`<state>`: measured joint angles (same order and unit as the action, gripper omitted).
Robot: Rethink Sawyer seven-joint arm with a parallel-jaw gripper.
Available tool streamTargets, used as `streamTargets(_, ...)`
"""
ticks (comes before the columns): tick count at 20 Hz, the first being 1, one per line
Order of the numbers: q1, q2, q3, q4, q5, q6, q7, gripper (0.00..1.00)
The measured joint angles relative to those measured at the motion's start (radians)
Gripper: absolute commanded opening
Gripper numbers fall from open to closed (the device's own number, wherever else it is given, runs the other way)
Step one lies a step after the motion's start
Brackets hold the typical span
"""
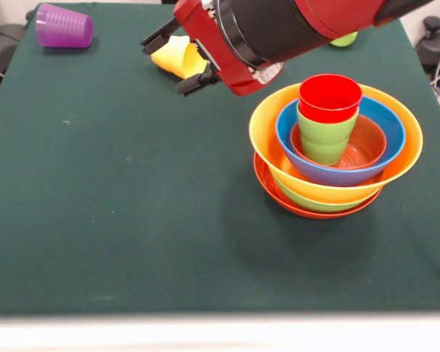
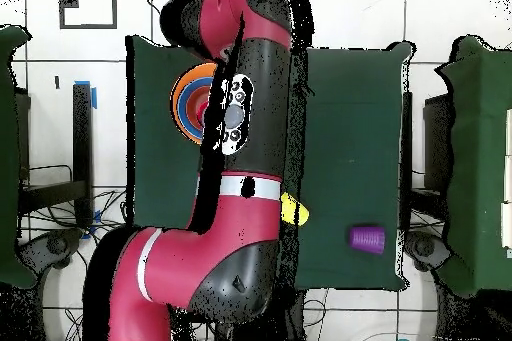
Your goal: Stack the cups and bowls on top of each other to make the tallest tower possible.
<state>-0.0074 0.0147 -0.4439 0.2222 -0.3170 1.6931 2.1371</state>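
The tower (image 1: pixel 336 150) stands at the right: a red-orange bowl (image 1: pixel 308 210) at the bottom, then a green bowl (image 1: pixel 319 203), the large orange-yellow bowl (image 1: pixel 268 143), a blue bowl (image 1: pixel 392 158) and a small orange bowl (image 1: pixel 370 143). A light green cup (image 1: pixel 324 139) stands in it with the red cup (image 1: pixel 330 95) inside. My gripper (image 1: pixel 174 60) is tilted high above the table. Its fingers (image 1: pixel 160 34) are open well above the yellow cup (image 1: pixel 177 57), which lies on the table. In the overhead view the arm hides the gripper. The yellow cup (image 2: pixel 294 209) and part of the tower (image 2: pixel 188 102) show there.
A purple cup (image 1: pixel 64 26) lies on its side at the far left corner, and also shows in the overhead view (image 2: pixel 367 239). A second light green cup (image 1: pixel 345 39) peeks out behind the arm at the far right. The green tablecloth (image 1: pixel 132 205) covers the table.
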Motion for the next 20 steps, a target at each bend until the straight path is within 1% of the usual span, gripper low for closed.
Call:
streamTargets(3,0.0,0.007,-0.013,-0.011,0.002,0.026,0.0,1.0)
streamTargets(9,0.003,-0.003,-0.033,-0.001,0.002,0.03,0.0,1.0)
streamTargets(13,0.013,-0.034,-0.033,0.053,0.005,0.031,0.0,1.0)
streamTargets(14,0.016,-0.044,-0.033,0.071,0.006,0.031,0.0,1.0)
streamTargets(15,0.023,-0.065,-0.033,0.112,0.007,0.029,0.0,1.0)
streamTargets(20,0.039,-0.104,-0.034,0.193,0.009,0.008,0.0,1.0)
